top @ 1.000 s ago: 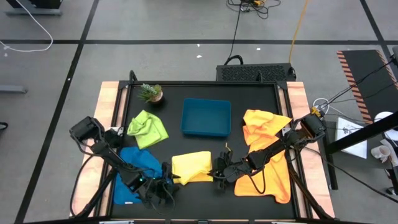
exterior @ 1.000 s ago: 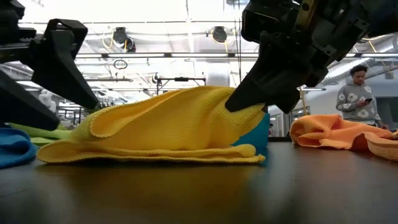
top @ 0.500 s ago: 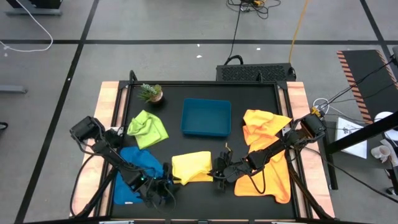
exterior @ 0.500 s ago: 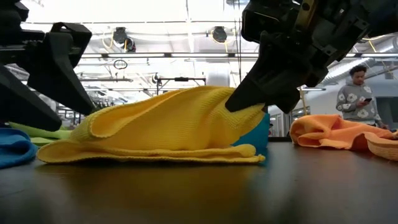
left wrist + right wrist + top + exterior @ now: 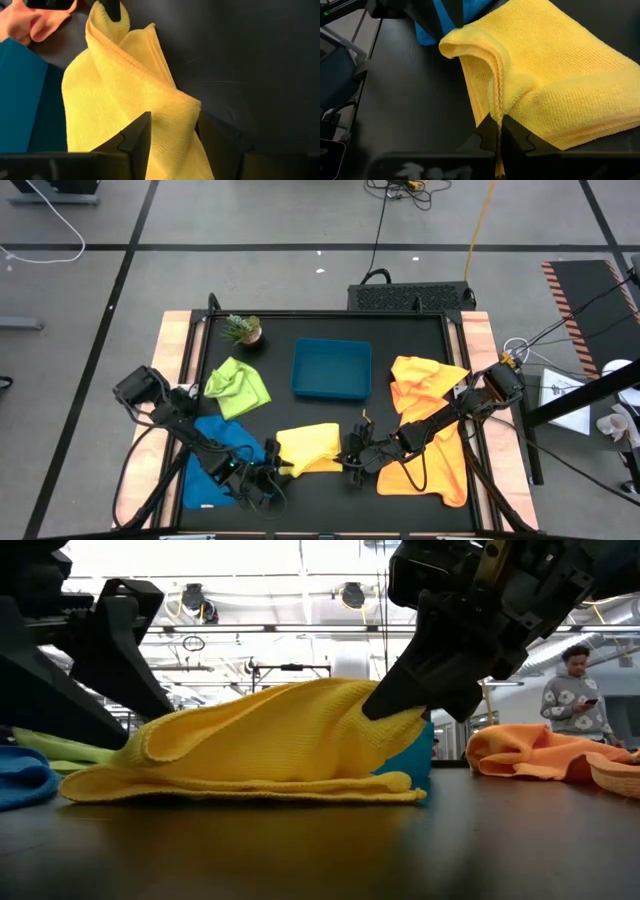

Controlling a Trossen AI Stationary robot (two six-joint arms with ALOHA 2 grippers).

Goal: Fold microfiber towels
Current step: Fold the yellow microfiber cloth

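Soft yellow microfiber towel (image 5: 308, 449) near worktop's front edge: right gripper (image 5: 496, 131) pinching one end, left gripper (image 5: 171, 131), spread, now slid inward around the opposite end, seemingly readying a grasp for folding.

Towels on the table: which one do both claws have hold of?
The yellow towel, front centre. The right claw pinches one edge and the left claw straddles the other; the blue, green and orange towels lie untouched.

No text, label, brand, number or sign can be read in any view, neither on the towels, the tray, the table, the arms, nor in the room behind.
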